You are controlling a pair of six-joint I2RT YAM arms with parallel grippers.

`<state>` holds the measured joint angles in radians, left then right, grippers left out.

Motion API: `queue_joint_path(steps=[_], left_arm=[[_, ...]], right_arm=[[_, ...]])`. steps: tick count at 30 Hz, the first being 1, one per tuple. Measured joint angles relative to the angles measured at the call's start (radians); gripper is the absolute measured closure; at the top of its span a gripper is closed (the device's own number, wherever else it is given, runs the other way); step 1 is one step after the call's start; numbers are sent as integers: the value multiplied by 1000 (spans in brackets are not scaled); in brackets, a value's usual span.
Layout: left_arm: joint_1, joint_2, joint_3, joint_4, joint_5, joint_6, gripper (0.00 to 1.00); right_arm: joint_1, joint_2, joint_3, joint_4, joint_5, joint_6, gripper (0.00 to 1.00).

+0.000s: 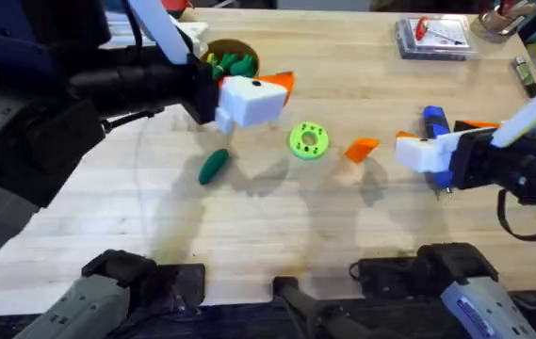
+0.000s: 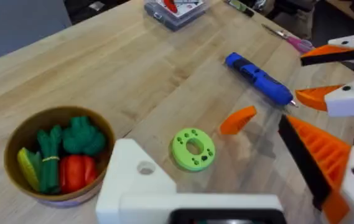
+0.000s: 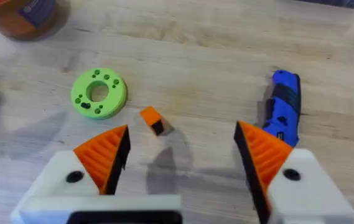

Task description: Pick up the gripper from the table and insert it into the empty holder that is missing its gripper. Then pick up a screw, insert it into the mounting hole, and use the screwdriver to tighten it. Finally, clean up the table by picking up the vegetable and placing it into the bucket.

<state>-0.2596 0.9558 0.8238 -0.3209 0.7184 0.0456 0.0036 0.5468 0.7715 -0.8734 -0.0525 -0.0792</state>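
The loose orange gripper [image 1: 362, 148] [image 2: 237, 119] [image 3: 153, 120] lies on the table between the green disc and the blue screwdriver [image 1: 435, 122] [image 2: 257, 78] [image 3: 284, 109]. My left gripper [image 1: 268, 92] [image 2: 211, 146] hovers open near the bucket [image 1: 230, 47] [image 2: 15, 134] [image 3: 21, 15]. One of its fingers is the all-white holder [image 2: 133, 180]; the other carries an orange pad. My right gripper [image 1: 442, 141] [image 3: 181, 129] is open just above the table, with the wedge ahead of it and the screwdriver beside it. The dark green vegetable [image 1: 214, 165] lies left of the disc. A dark screw is visible in one of the disc's holes.
A bright green holed disc [image 1: 307, 139] [image 2: 193, 148] [image 3: 99, 93] sits mid-table. Toy vegetables [image 2: 65, 158] are heaped in the bucket. A clear plastic box [image 1: 432, 38] stands at the far right. The front of the table is bare wood.
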Motion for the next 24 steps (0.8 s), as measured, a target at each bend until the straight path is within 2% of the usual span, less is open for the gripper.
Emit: queue_joint_path(steps=[6, 10, 11, 12, 16, 20, 24], left_arm=[[-13, -46, -29, 4, -88, 0, 15], [-13, -197, -117, 20, -151, 0, 16], [-13, -253, -152, 26, -162, 0, 15], [-13, -422, -261, 56, -175, -1, 15], [-13, -636, -420, 136, -186, -5, 15], [-13, -761, -562, 235, -190, -37, 14], [-13, -803, -685, 374, -192, -78, 15]], right_arm=[[0, 0, 0, 0, 0, 0, 8], [0, 0, 0, -1, 0, 0, 8], [0, 0, 0, -1, 0, 0, 8], [0, 0, 0, -2, 0, 0, 8], [0, 0, 0, -2, 0, 0, 8], [0, 0, 0, -2, 0, 0, 8], [0, 0, 0, -2, 0, 0, 8]])
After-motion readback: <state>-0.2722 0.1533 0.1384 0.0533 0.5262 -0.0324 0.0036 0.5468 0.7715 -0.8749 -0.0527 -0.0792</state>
